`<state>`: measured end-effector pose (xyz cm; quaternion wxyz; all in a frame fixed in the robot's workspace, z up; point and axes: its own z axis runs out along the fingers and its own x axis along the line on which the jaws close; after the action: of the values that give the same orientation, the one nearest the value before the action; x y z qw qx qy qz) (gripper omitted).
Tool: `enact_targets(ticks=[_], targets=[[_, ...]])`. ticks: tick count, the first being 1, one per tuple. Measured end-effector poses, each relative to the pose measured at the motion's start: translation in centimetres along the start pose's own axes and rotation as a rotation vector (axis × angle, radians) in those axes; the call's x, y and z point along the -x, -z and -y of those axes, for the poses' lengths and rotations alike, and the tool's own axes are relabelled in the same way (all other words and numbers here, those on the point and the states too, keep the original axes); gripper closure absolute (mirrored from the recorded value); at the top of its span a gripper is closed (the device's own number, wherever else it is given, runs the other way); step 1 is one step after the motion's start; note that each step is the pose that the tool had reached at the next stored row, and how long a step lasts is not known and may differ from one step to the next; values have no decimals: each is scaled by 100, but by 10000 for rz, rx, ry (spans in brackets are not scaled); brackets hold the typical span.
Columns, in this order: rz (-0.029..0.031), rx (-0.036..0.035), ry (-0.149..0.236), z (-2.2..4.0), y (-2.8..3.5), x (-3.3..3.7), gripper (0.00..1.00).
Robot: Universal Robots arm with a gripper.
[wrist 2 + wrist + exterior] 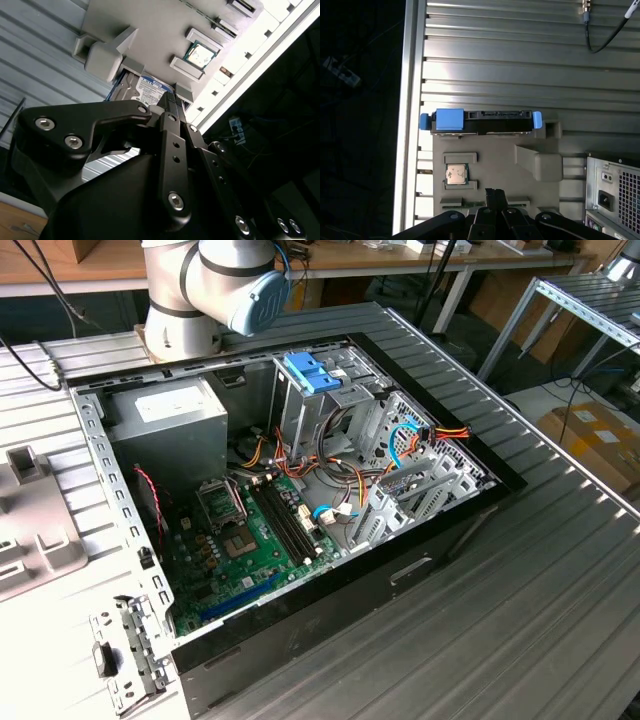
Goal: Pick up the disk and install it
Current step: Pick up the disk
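**Operator:** Where is the disk sitting?

**Spotter:** You're looking at the disk standing on edge in a slot along one edge of the grey holder tray. That tray is lying close to the edge of the ribbed surface, beside the open computer case. A processor chip is resting in the same tray.

**Operator:** And the pincer?

**Spotter:** Your pincer is hovering over the tray with its fingers pressed together, carrying nothing and sitting apart from the disk.

**Operator:** How far along am I?

**Spotter:** You're sitting at the start, I'd judge. The disk is waiting ungrasped, so the pick-up and the fitting into the case are both remaining.
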<state>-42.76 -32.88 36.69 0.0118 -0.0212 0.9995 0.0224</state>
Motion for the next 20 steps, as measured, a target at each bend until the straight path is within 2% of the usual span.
enact_targets(ticks=[20], targets=[[-6,4,154,0,-2,0,89]])
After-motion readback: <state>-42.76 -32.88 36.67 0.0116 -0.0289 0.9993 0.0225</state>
